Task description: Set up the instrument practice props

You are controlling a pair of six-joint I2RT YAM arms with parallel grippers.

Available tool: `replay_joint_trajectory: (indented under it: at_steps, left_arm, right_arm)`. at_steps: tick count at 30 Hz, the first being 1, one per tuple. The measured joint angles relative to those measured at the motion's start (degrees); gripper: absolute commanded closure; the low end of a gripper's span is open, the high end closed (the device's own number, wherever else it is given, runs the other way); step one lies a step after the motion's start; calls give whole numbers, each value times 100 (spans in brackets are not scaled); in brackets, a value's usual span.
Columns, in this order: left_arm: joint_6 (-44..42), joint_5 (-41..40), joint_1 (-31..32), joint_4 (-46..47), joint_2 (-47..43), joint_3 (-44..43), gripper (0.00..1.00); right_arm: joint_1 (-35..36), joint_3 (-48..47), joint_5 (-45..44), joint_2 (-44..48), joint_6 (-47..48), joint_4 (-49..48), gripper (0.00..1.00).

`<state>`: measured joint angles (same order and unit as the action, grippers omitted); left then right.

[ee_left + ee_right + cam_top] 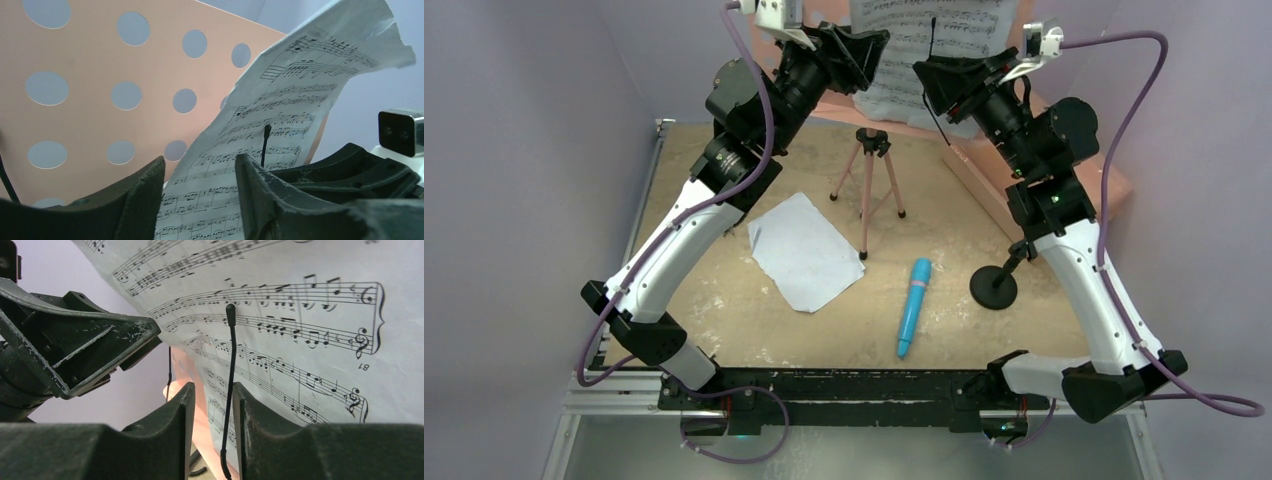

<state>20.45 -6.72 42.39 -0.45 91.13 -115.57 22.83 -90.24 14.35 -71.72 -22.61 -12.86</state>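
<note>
The pink perforated music stand (100,75) stands at the back. One white sheet-music page (934,35) leans curled against it, printed side out. It also shows in the left wrist view (280,115) and the right wrist view (310,315). My left gripper (869,52) is open, with its jaws near the page's left edge. My right gripper (931,82) is open, and a thin black rod (230,365) stands between its jaws (212,390). A second page (804,250), the blue toy microphone (914,305) and the black round-base mic stand (994,288) are on the table.
A large pink box (1064,170) stands at the back right beside the right arm. The two grippers are close together in front of the stand. The right gripper's body (350,170) is just right of the left jaws. Grey walls enclose the table.
</note>
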Motion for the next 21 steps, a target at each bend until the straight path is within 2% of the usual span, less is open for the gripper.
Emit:
replay_joint_trajectory:
  at_steps: [3,11,21]
  left_arm:
    - [-2,-35,0,31,-2,24,35]
    - [-7,-160,0,55,-48,116,29]
    - [-50,-210,0,245,-378,474,19]
  right_arm:
    - [0,-9,-13,28,-24,-31,54]
    - [0,-63,-35,90,-37,-101,44]
    - [0,-81,-59,267,-26,-168,23]
